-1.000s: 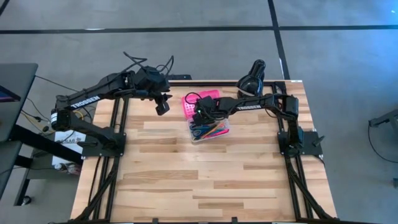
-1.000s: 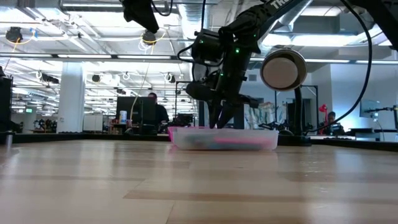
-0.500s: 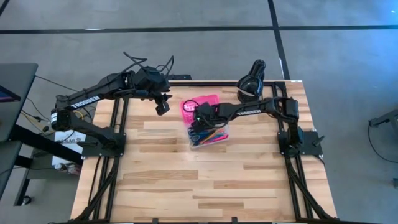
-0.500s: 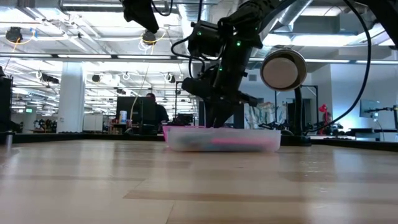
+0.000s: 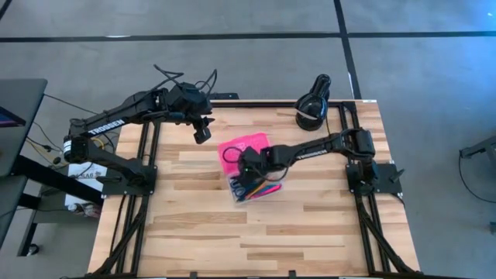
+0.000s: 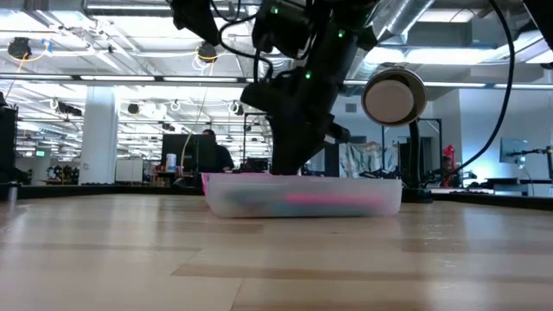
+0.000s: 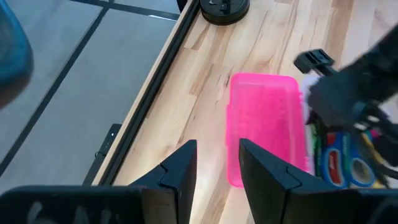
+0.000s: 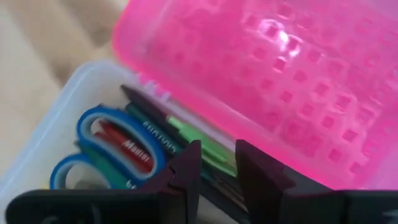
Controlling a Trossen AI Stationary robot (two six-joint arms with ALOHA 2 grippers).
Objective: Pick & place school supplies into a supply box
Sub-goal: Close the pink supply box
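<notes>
Right tool (image 5: 249, 164) | fingers slightly parted, gripping nothing | dragging supply box (image 5: 252, 167) along bench (image 5: 232, 225), supplies (image 8: 118, 146) beneath | closing lid remaining | left tool (image 5: 202, 132) waiting.

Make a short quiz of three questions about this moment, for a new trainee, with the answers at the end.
1. True or false: the pink lid of the supply box lies open, so the base shows its contents.
2. Which gripper is over the box? A) left gripper B) right gripper C) both
3. Fill in: among the pens in the base lie blue-handled ____.

Key
1. True. In the right wrist view the lid is folded back beside the clear base.
2. B. The right gripper is at the box; the left gripper hangs apart, toward the table's far left edge, fingers open.
3. Scissors.
</notes>
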